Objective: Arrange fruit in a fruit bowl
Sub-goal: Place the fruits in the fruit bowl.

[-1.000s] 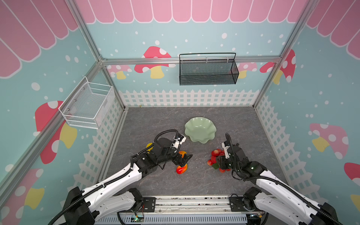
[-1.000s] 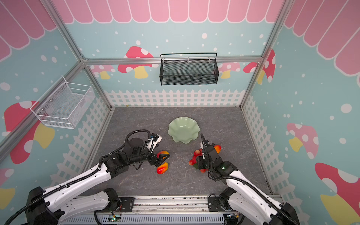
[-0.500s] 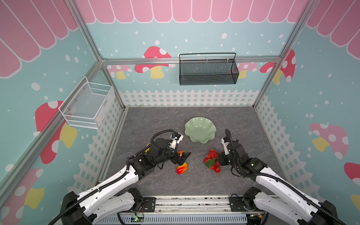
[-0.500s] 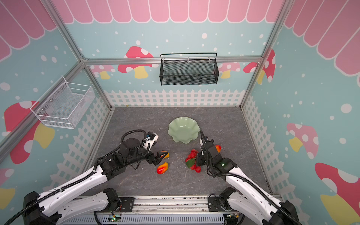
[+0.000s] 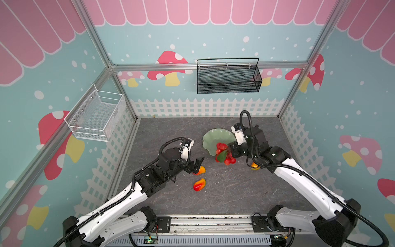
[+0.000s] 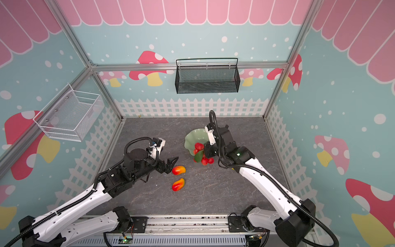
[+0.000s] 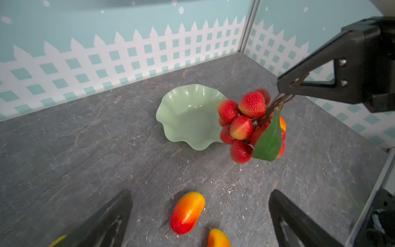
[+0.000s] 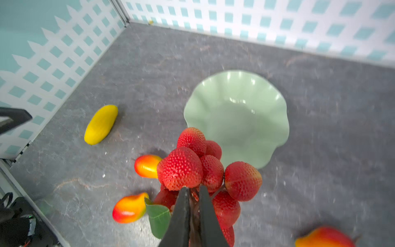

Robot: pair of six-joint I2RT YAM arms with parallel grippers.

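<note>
Left claw hangs spread wide over a mango on the worktop, nothing grabbed. Right claw just snapped tight on the stem of the berries and hoisted them up beside the empty bowl, so I'd guess first fruit's going in.

Reaching the left arm in from lower left in both top views, holding the left gripper wide open near centre. Stretching the right arm in from lower right, pinching the right gripper tight on the berry bunch stem.
</note>
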